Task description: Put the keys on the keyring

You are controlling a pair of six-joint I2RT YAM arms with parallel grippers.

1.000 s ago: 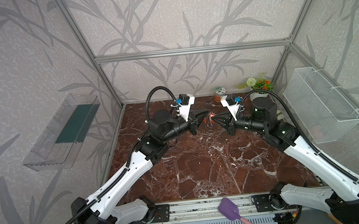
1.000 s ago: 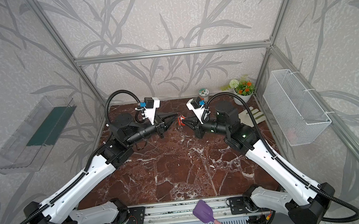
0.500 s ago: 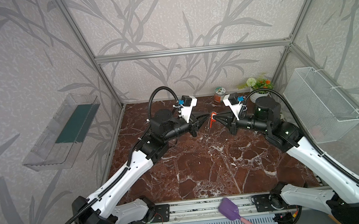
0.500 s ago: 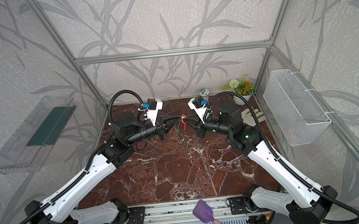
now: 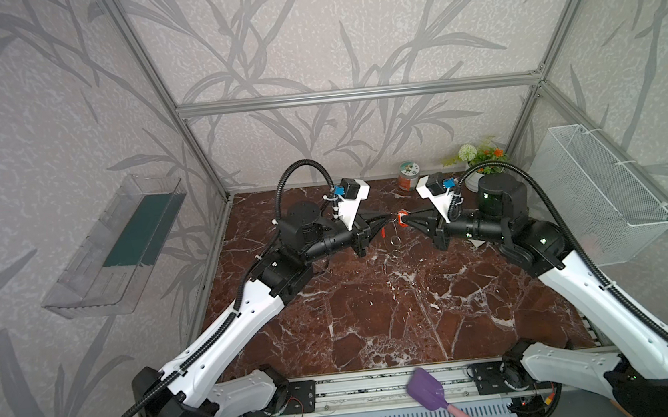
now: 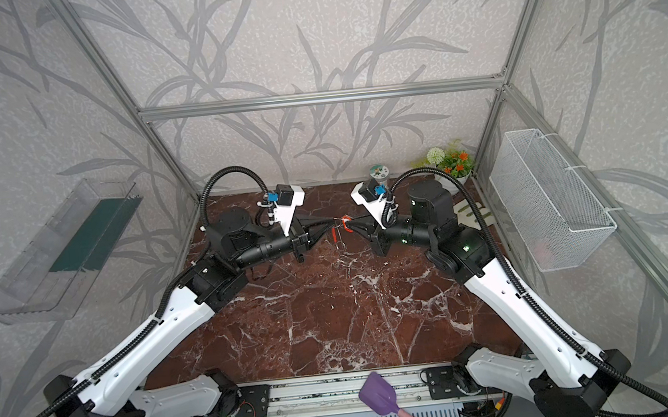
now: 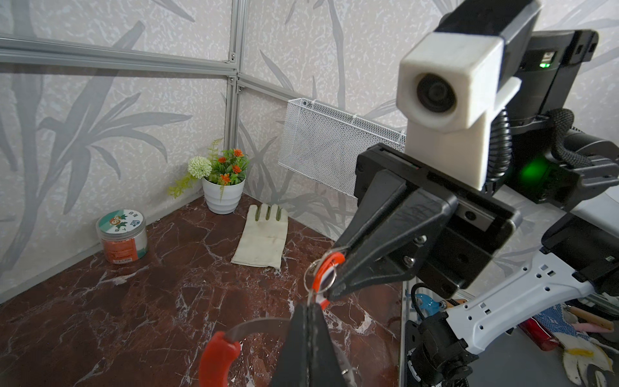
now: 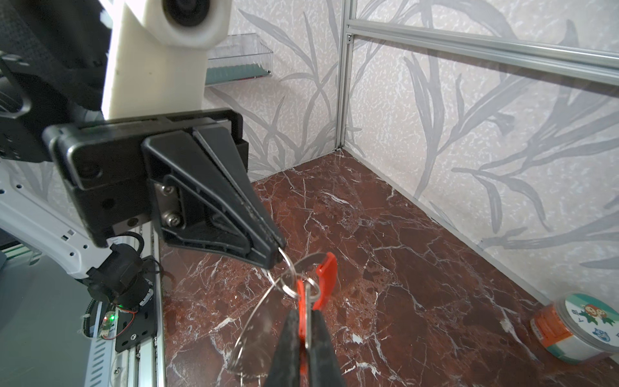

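Reference: jar (image 5: 407, 175), at the rear of the surface (image 5: 376, 318).

1. Arms. The left arm (image 5: 247, 318) and right arm (image 5: 572, 274) rise with elbows out and forearms roughly level. They converge tip to tip above the surface, just in front of the jar. This mirrored pose probably keeps the work clear of the surface and lets each wrist camera see the opposite claw.

2. Left claw (image 8: 275, 256). It is closed on the thin band of the keyring (image 7: 258, 325). The hoop hangs free below the tip, in front of the jar, with its red section beside the claw. Gripping the band likely fixes the hoop as a steady target.

3. Right claw (image 5: 406, 222). It is clamped on the tag (image 7: 331, 261), held edge-on in front of the jar. The ring end projects toward the left claw, presumably so that end stays free for threading.

4. Small rings (image 8: 289, 284). They cluster between the two tips, touching or nearly touching the band. Whether the tag's ring is already on the band cannot be told
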